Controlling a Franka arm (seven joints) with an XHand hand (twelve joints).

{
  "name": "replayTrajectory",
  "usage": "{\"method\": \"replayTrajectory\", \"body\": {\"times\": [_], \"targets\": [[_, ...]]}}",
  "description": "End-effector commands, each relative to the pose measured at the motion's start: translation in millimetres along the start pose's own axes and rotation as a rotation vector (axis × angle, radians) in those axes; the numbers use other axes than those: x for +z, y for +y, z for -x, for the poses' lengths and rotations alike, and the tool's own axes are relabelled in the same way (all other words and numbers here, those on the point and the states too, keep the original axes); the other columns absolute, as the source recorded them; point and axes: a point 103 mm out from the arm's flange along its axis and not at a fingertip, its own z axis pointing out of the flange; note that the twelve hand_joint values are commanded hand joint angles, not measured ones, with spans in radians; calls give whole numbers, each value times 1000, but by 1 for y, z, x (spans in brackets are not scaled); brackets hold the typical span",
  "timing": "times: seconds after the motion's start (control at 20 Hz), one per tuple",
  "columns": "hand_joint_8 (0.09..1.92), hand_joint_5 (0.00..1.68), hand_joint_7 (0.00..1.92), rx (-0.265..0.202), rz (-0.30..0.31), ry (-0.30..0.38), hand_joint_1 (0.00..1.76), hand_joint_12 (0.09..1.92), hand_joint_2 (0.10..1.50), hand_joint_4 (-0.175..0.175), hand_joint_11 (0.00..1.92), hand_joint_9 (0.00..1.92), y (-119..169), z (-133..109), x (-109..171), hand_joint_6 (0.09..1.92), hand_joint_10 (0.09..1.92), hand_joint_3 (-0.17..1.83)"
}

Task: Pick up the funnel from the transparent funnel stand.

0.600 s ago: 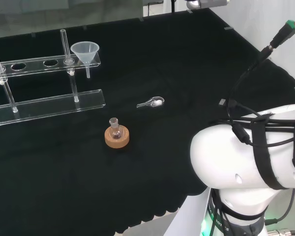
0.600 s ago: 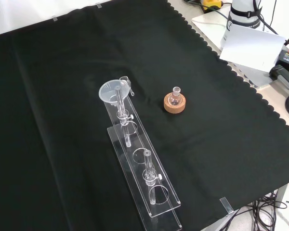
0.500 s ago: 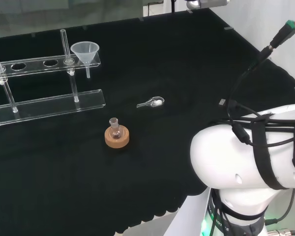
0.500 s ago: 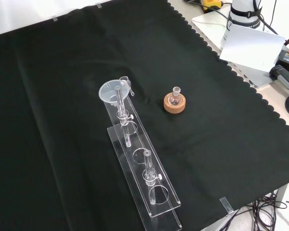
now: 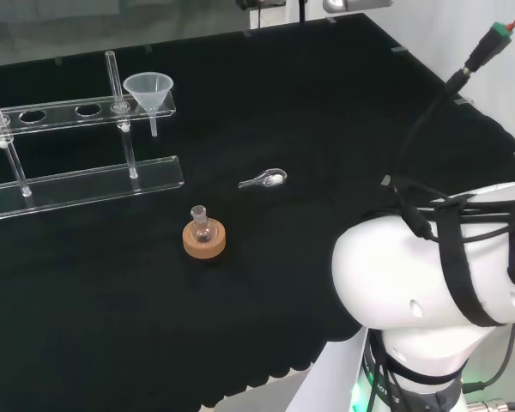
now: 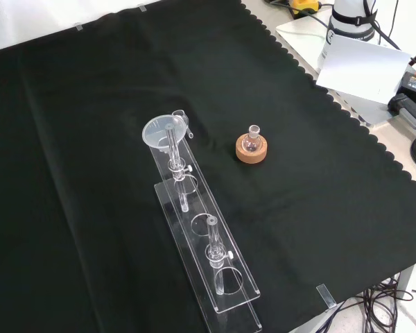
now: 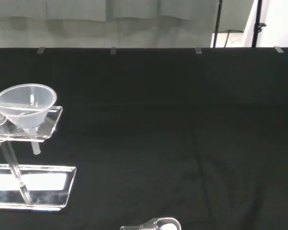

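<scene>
Black cloth [image 6: 90,104]; funnel [image 5: 148,92] seated upright in stand [image 5: 77,110] end hole.

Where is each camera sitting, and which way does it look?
Head view: behind and above the arm's base, looking across the bench; the white arm link shows at right.
Front view: facing the arm, looking down on the cloth.
Wrist view: on the wrist, looking low across the bench.
All share the funnel in the clear stand.

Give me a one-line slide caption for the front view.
Clear funnel seated at the far end of the transparent funnel stand, with a small flask on its cork ring to the right.
</scene>
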Motion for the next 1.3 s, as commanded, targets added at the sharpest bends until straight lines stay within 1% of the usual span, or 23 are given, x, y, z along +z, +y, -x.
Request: {"method": "replayTrajectory", "body": {"times": [0.05, 0.1, 0.15, 0.2, 0.3, 0.45, 0.55, 0.65, 0.7, 0.9, 1.0, 1.2, 1.3], "targets": [[87, 0, 0, 35, -49, 37, 484, 481, 588, 54, 0, 0, 40, 8, 9, 87, 87, 53], [87, 0, 0, 29, -44, 43, 485, 283, 595, 52, 0, 0, 45, 6, 11, 87, 87, 42], [87, 0, 0, 23, -37, 48, 486, 149, 600, 52, 0, 0, 49, 6, 13, 87, 87, 35], [87, 0, 0, 16, -35, 58, 488, 87, 603, 52, 0, 0, 54, 4, 15, 87, 87, 32], [87, 0, 0, 0, -24, 63, 495, 87, 607, 53, 0, 0, 62, 1, 19, 87, 87, 29], [87, 0, 0, -15, -30, 83, 506, 87, 610, 53, 0, 0, 79, -6, 25, 87, 87, 28], [87, 0, 0, -33, -45, 78, 516, 87, 611, 54, 0, 0, 89, -14, 30, 87, 87, 28], [87, 0, 0, -62, -62, 75, 548, 87, 605, 53, 0, 0, 99, -25, 35, 87, 87, 23], [87, 0, 0, -79, -68, 74, 565, 87, 600, 52, 0, 0, 103, -35, 38, 87, 87, 21], [87, 0, 0, -121, -87, 152, 600, 87, 593, 47, 0, 0, 114, -49, 48, 87, 87, 16], [87, 0, 0, -136, -98, 168, 603, 87, 594, 44, 0, 0, 118, -54, 54, 87, 87, 15], [87, 0, 0, -163, -107, 177, 605, 87, 596, 38, 0, 0, 127, -59, 63, 87, 87, 16], [87, 0, 0, -174, -110, 176, 605, 87, 597, 36, 0, 0, 132, -75, 68, 87, 87, 16]]}}
